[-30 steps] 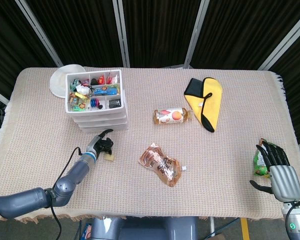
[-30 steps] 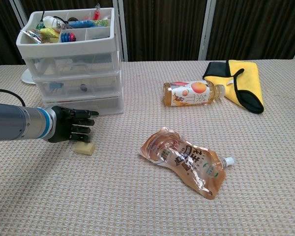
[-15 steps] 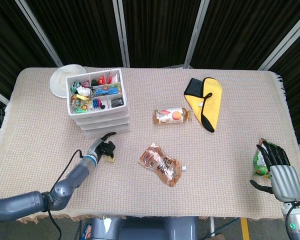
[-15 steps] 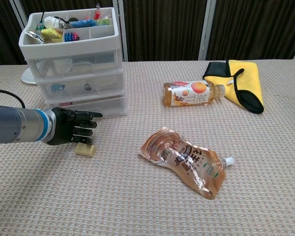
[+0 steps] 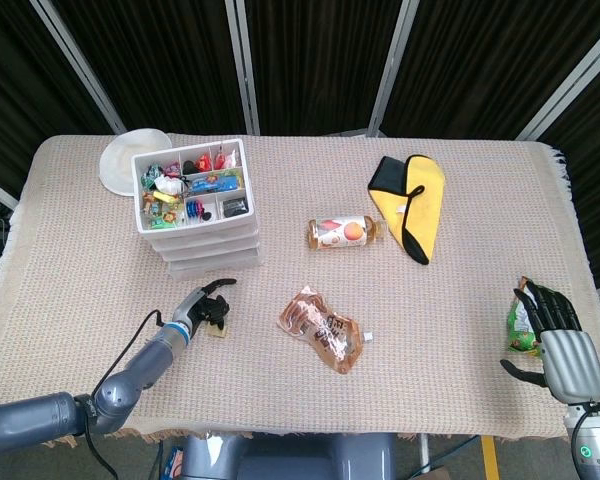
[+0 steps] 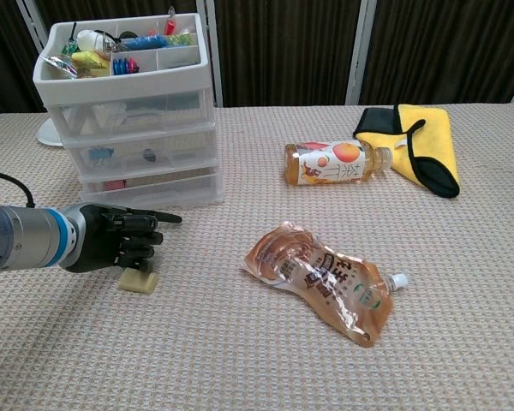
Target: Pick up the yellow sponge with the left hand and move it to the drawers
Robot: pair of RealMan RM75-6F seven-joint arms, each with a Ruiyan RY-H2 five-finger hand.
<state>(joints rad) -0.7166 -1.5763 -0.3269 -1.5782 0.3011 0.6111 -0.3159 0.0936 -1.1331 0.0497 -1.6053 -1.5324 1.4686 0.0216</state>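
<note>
Chest view: your left hand curls its fingers over the yellow sponge, which lies flat on the table before the drawers, long axis parallel to the front edge.

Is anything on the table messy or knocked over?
Yes. The drink bottle lies on its side near the yellow cloth, which lies folded, nearly flat. The refill pouch lies flat and crumpled mid-table. Nothing looks spilled. The left hand is over the small yellow sponge, which rests on the table.
</note>
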